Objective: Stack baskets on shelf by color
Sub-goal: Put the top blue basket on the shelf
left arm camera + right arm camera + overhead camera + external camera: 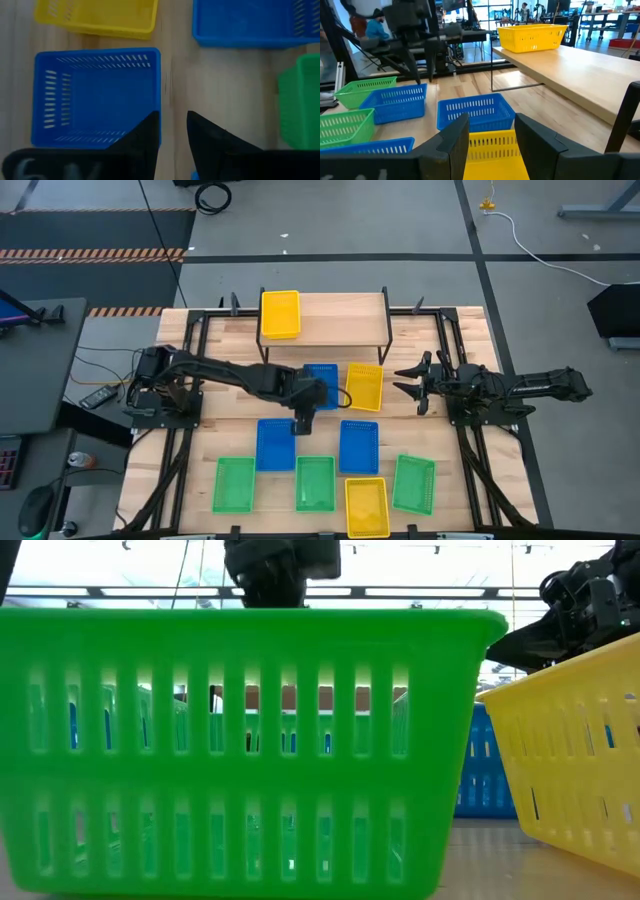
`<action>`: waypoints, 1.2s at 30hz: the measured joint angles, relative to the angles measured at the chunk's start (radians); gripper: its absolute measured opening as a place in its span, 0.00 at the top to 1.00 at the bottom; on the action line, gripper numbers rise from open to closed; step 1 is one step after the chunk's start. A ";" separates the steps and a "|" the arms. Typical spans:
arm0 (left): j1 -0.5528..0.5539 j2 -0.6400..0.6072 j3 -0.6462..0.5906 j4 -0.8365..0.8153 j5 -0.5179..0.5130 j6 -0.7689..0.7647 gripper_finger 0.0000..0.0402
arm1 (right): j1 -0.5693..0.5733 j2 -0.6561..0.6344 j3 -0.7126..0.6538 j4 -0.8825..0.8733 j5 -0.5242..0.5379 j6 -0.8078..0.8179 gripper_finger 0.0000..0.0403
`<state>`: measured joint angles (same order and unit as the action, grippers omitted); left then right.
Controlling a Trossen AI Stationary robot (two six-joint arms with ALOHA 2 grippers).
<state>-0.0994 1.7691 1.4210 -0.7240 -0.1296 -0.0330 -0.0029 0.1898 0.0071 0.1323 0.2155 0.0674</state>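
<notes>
Black left gripper (303,427) points down between blue baskets (275,444).

The left arm reaches out in front of the shelf (325,317), its left gripper (302,423) pointing down with fingers slightly parted. The right arm rests off the shelf's right end, its right gripper (406,378) spread wide, empty.

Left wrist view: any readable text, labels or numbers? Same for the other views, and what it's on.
Left wrist view: pale marks on the dark body of the left gripper, too blurred to read.
Right wrist view: faint marks on the body of the right gripper, unreadable.
High and low views: none on the baskets or the shelf.
Nothing legible anywhere.
</notes>
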 joint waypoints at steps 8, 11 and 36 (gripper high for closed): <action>0.010 0.030 -0.008 0.043 0.026 -0.089 0.66 | 0.000 0.000 0.000 -0.018 0.000 0.020 0.59; 0.012 0.083 -0.007 0.059 0.047 -0.099 0.61 | 0.000 0.000 0.000 -0.023 -0.001 0.020 0.59; -0.028 0.211 0.165 -0.030 -0.256 0.163 0.56 | 0.000 0.020 0.000 -0.034 -0.002 0.043 0.59</action>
<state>-0.1272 1.9804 1.5863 -0.7537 -0.3851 0.1298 -0.0029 0.2096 0.0071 0.0982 0.2134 0.1108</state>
